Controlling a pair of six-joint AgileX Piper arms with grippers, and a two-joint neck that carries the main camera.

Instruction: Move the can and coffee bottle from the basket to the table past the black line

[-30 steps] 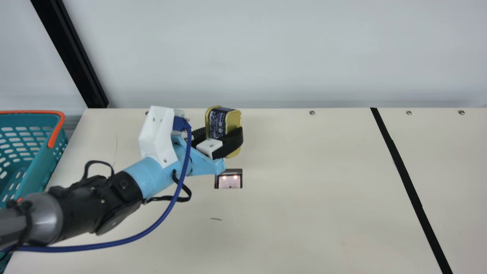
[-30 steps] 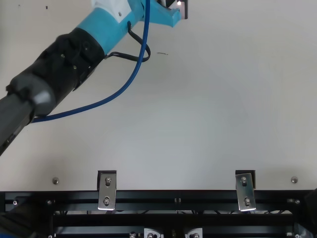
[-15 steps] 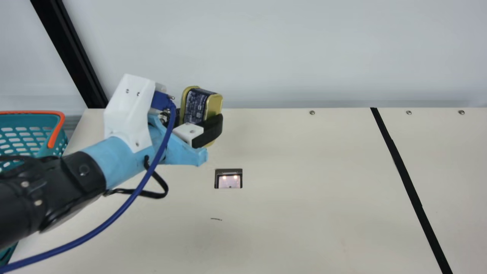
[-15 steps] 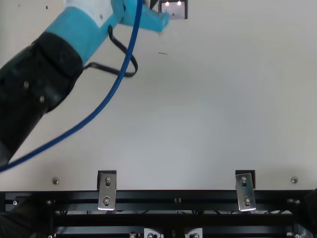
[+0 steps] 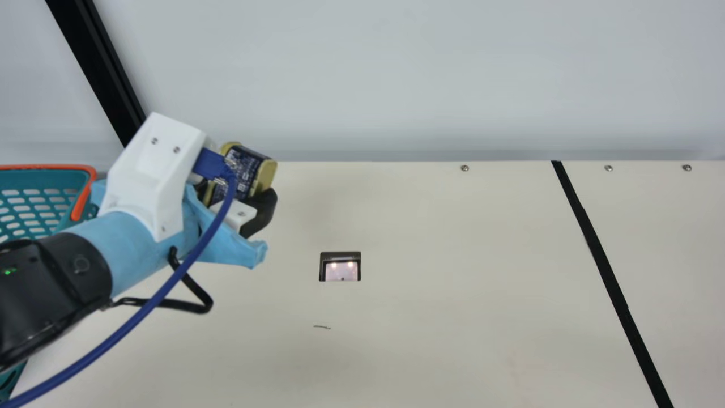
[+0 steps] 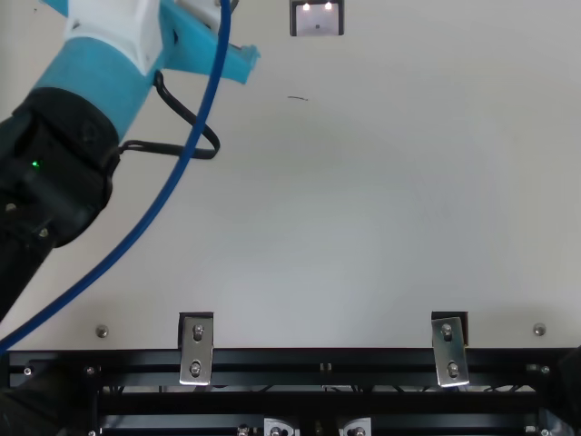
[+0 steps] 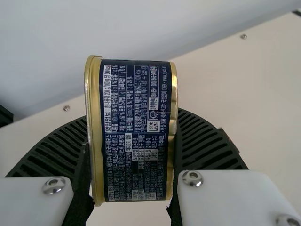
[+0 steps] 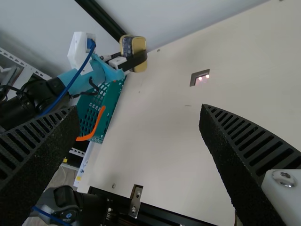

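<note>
Pinching the can (image 7: 134, 141), left gripper (image 7: 132, 115) swings toward nine o'clock, farther from the black line (image 5: 607, 266); right gripper (image 8: 138, 113) is wide open, empty.

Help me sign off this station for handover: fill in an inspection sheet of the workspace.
Surface: cream table with a black line, a small dark mark and a recessed slot.
Job's things: can raised in the left gripper; teal basket at the main view's left edge.
Clutter: nothing seen.
Grippers: left closed on the can; right gripper open.
Cables: blue cable in a loose curve; black loop beside it.
Surroundings: pale wall, black post.
</note>
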